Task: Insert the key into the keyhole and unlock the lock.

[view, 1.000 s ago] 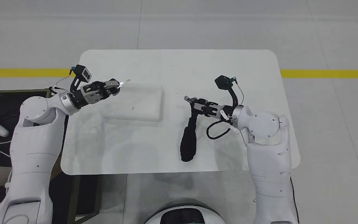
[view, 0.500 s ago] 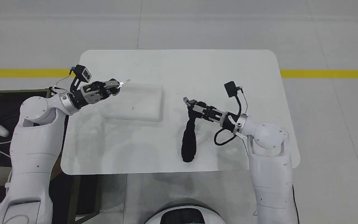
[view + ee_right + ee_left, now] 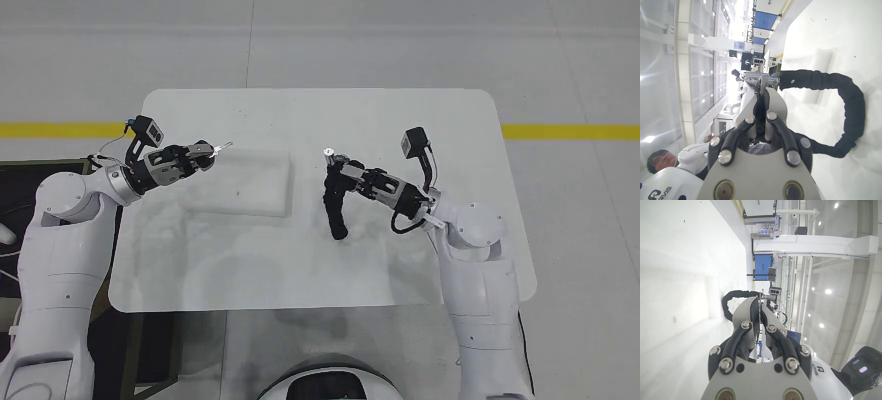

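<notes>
My left gripper (image 3: 207, 151) hangs over the table's left side, shut on a thin silver key (image 3: 224, 146) that points toward the middle. Its wrist view has the key blade (image 3: 759, 310) pinched edge-on between the black pads. My right gripper (image 3: 342, 175) is right of centre, shut on the lock, whose silver body (image 3: 329, 153) faces the left arm. From the lock (image 3: 761, 78) a black fabric-covered cable (image 3: 849, 98) loops away and hangs down to the table (image 3: 337, 215). Key and lock are well apart.
A white foam block (image 3: 240, 182) lies on the white table (image 3: 420, 120) between the two arms, under the line from key to lock. The table's far edge and its rounded corners are unobstructed. A person stands in the room behind.
My right arm has lifted the lock and turned it; the black cable rose off the table and now hangs shorter. The left arm has kept still.
</notes>
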`<state>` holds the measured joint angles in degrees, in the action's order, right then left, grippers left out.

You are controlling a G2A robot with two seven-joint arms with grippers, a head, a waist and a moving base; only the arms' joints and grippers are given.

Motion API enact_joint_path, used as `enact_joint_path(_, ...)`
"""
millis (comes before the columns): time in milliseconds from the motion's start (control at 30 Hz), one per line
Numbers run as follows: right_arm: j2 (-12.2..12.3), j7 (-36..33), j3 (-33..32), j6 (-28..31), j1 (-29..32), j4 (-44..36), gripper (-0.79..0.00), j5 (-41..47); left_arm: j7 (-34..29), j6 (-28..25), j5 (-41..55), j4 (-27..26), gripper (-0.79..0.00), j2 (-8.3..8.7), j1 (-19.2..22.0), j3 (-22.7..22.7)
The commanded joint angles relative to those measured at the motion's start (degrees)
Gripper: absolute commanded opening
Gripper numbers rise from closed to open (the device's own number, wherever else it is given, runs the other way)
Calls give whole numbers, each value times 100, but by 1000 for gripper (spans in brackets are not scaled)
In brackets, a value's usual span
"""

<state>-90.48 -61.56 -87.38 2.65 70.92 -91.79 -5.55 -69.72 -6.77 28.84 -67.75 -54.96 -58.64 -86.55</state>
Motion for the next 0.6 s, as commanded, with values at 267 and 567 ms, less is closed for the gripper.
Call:
enact_joint_path(267, 73, 511, 1145, -571, 283, -470, -785, -2483, 0, 0, 0, 0, -785, 0, 0, 0)
enact_joint_path(567, -75, 928, 2082, -928, -479, 326, -785, -3138, 0, 0, 0, 0, -785, 0, 0, 0)
